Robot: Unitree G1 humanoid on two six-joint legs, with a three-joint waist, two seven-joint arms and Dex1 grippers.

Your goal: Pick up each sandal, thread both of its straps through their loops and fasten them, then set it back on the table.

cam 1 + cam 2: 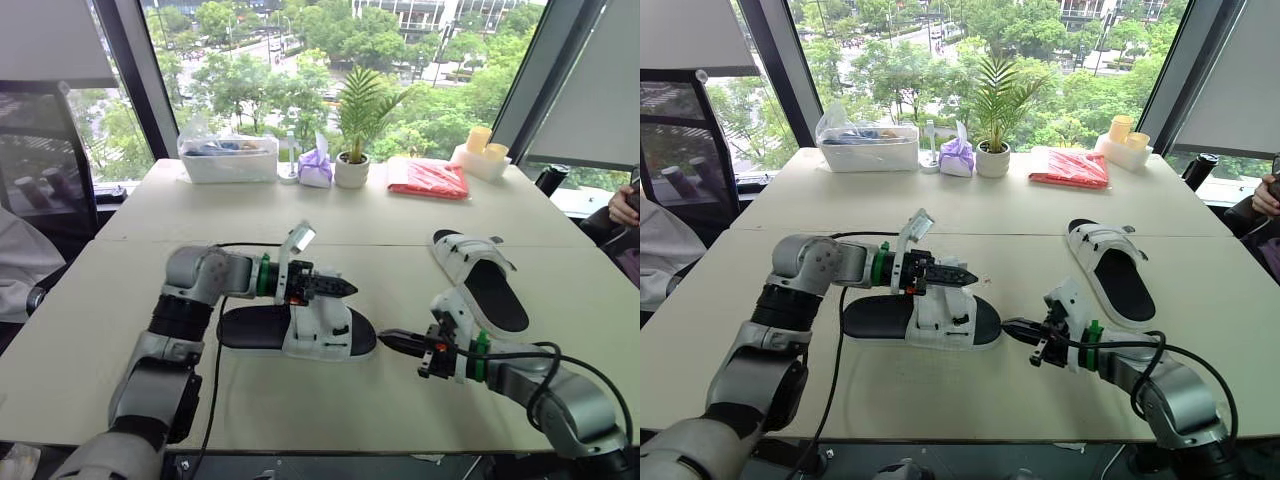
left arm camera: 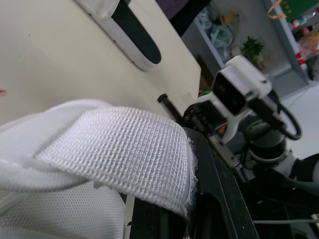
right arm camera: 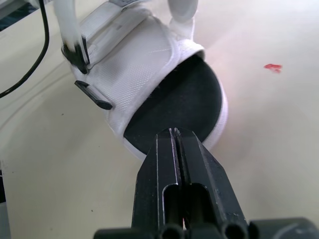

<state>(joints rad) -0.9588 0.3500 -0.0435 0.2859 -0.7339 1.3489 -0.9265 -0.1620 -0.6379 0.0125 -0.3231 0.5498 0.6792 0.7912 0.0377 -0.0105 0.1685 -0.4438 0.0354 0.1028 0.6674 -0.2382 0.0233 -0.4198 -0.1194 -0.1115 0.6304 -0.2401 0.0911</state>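
Note:
A white sandal with a black footbed (image 1: pixel 300 333) lies in the middle of the table (image 1: pixel 330 410). Just above its white upper, my left gripper (image 1: pixel 345 287) is shut on one of its woven white straps (image 2: pixel 114 149), which drapes over the black fingers (image 2: pixel 219 199). My right gripper (image 1: pixel 388 339) is shut with nothing in it, its tip at the sandal's toe end (image 3: pixel 199 99). The black strap loops (image 3: pixel 92 97) show on the side of the upper. The second sandal (image 1: pixel 482 280) lies flat to the right, beyond my right arm.
Along the far table edge stand a clear plastic box (image 1: pixel 228 158), a purple bag (image 1: pixel 316 168), a potted plant (image 1: pixel 352 150), a red packet (image 1: pixel 428 178) and yellow cups (image 1: pixel 482 148). A person's hand (image 1: pixel 625 205) is at the right edge. A black cable (image 1: pixel 214 370) hangs by my left arm.

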